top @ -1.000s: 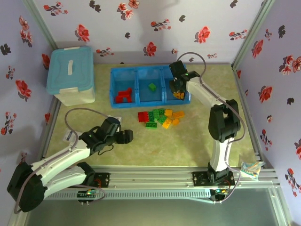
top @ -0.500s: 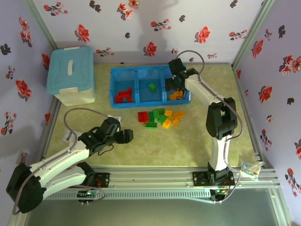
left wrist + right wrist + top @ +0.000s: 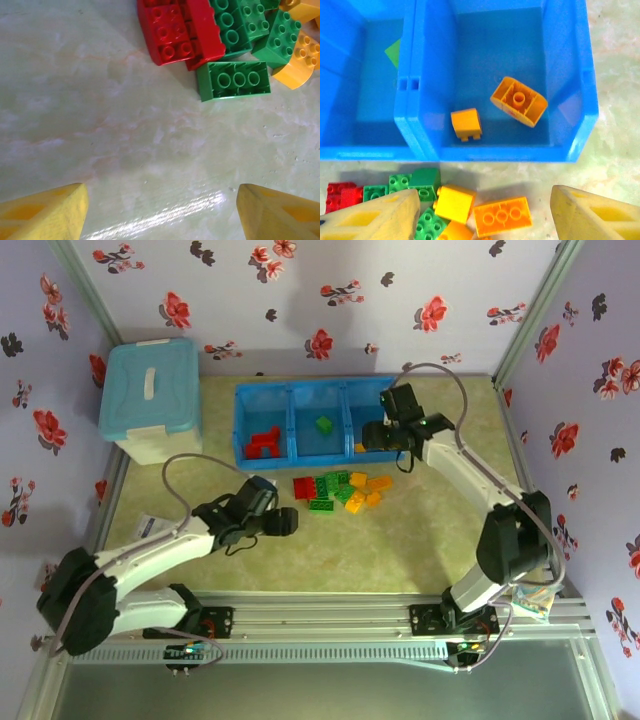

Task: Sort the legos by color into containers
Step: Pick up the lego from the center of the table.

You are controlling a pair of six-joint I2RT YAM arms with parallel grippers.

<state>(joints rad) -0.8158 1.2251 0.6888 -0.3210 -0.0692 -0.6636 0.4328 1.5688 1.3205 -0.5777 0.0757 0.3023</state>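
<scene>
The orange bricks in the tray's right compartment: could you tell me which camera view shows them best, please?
The right wrist view: it looks straight down on both, a curved brick lying hollow side up and a small brick. The top view gives a mere orange speck beside the right arm.

view: left wrist | left gripper: yellow fingers in the bottom corners, jaws wide apart above the table | red bricks: top centre, touching green bricks | orange bricks: top right, against the green bricks | pile well apart from the fingers
</scene>
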